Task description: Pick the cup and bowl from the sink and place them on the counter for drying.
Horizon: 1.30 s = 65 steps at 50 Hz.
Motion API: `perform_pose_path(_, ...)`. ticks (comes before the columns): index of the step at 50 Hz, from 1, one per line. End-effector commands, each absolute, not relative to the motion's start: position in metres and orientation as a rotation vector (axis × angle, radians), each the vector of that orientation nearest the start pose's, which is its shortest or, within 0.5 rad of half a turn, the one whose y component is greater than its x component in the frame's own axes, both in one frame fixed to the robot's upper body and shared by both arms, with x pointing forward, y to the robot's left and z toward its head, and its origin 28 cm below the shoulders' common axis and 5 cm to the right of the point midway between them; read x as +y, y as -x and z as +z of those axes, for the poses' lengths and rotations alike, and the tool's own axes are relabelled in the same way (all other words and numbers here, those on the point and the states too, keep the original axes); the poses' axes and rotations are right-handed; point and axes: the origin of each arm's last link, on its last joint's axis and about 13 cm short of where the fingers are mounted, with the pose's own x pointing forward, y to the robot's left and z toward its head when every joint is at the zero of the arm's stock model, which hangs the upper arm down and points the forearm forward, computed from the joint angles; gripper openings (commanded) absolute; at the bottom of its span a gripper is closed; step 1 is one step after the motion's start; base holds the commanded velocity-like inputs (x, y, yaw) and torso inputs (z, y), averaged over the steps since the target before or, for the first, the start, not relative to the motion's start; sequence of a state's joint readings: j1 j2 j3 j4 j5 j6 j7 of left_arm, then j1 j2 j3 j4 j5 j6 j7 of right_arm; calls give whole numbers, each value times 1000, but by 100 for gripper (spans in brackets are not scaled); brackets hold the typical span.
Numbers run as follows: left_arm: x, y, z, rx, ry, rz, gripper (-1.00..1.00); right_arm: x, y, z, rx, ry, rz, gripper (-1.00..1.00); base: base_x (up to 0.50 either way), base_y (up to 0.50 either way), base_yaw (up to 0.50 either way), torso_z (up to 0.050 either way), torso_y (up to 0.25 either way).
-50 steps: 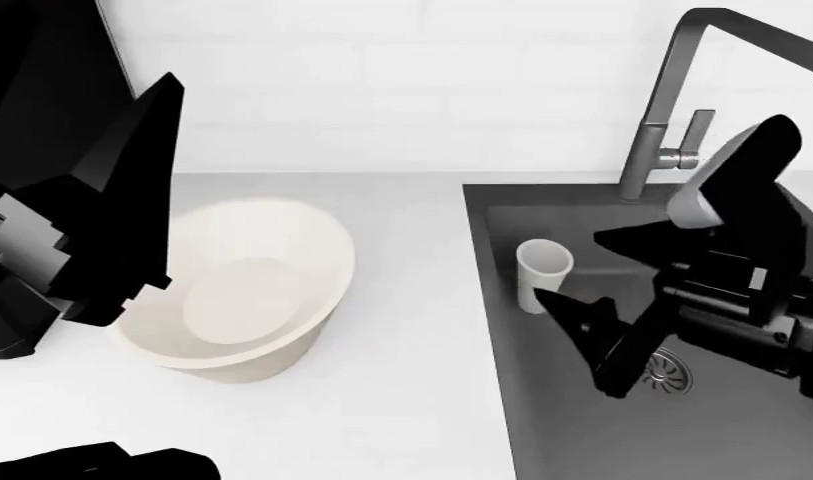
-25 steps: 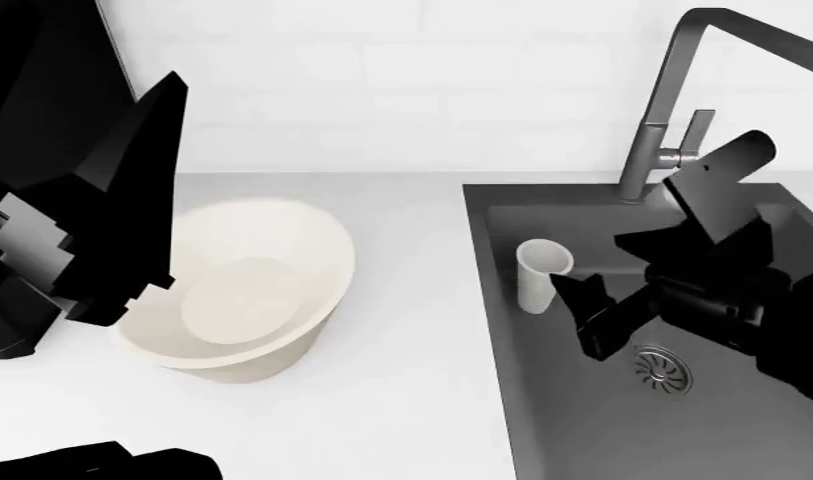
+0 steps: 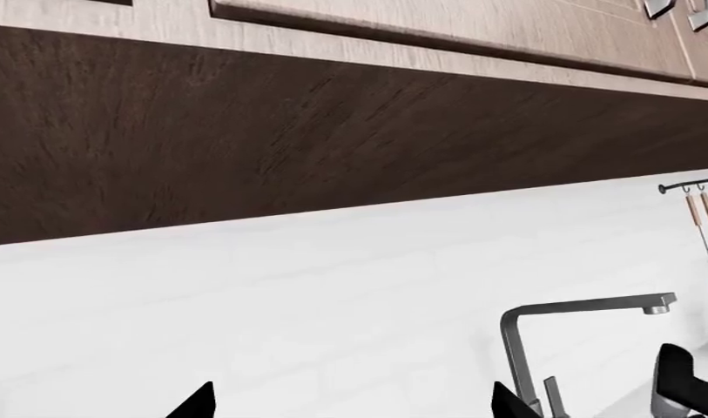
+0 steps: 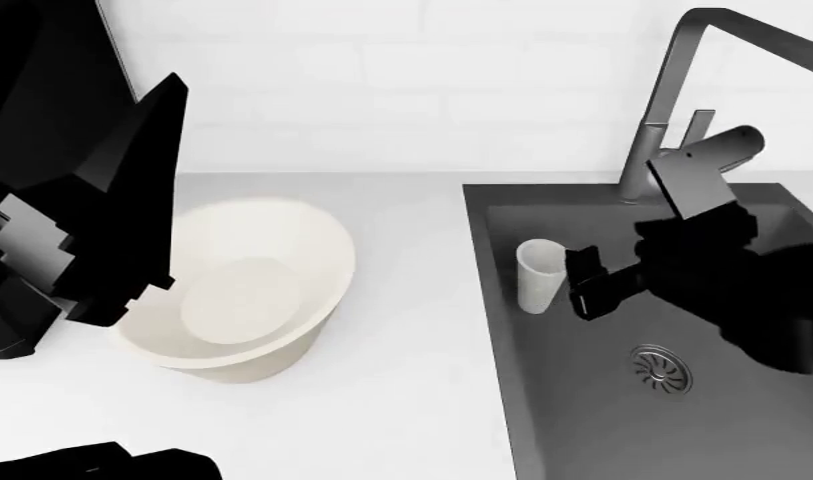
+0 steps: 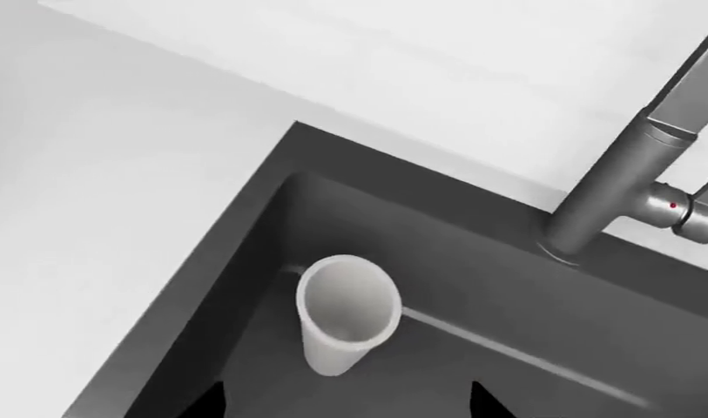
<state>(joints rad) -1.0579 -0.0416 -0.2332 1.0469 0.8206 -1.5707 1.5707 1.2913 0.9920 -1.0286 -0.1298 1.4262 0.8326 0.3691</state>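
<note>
The white cup (image 4: pixel 541 275) stands upright in the dark grey sink (image 4: pixel 566 400), near its back left corner; it also shows in the right wrist view (image 5: pixel 344 313). My right gripper (image 4: pixel 582 282) is open inside the sink, just right of the cup, with its jaws spread wide and not touching it (image 5: pixel 342 409). The cream-white bowl (image 4: pixel 246 290) sits tilted on the white counter (image 4: pixel 406 330), left of the sink. My left gripper (image 3: pixel 351 409) is open and empty, raised above the counter left of the bowl and facing the wall.
The tall grey faucet (image 4: pixel 666 100) rises behind the sink, close above my right arm; it also shows in the right wrist view (image 5: pixel 632 165). A round drain (image 4: pixel 661 368) lies on the sink floor. A dark cabinet underside (image 3: pixel 330 131) hangs above.
My right gripper has moved down into the sink, ending close beside the cup. The cup, the bowl and the left arm have not moved.
</note>
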Motion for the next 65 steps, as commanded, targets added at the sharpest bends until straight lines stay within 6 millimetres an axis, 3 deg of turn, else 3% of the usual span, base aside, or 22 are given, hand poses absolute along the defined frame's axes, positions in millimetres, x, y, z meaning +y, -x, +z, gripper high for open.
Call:
perform_pose_path(1, 285, -180, 292, -553, -67, -535, 100, -190, -292, 232, 425, 275, 182, 100, 0, 0, 0, 0, 0)
perform_pose_path(19, 283, -180, 291, -549, -67, -538, 100, -185, -299, 221, 421, 261, 192, 100, 0, 0, 0, 0, 0)
perform_pose_path(32, 285, -180, 291, -548, -64, -537, 100, -184, -313, 216, 420, 156, 178, 100, 0, 0, 0, 0, 0)
perform_pose_path(65, 287, -180, 289, -538, -63, -532, 100, -176, -327, 171, 527, 109, 174, 100, 0, 0, 0, 0, 0)
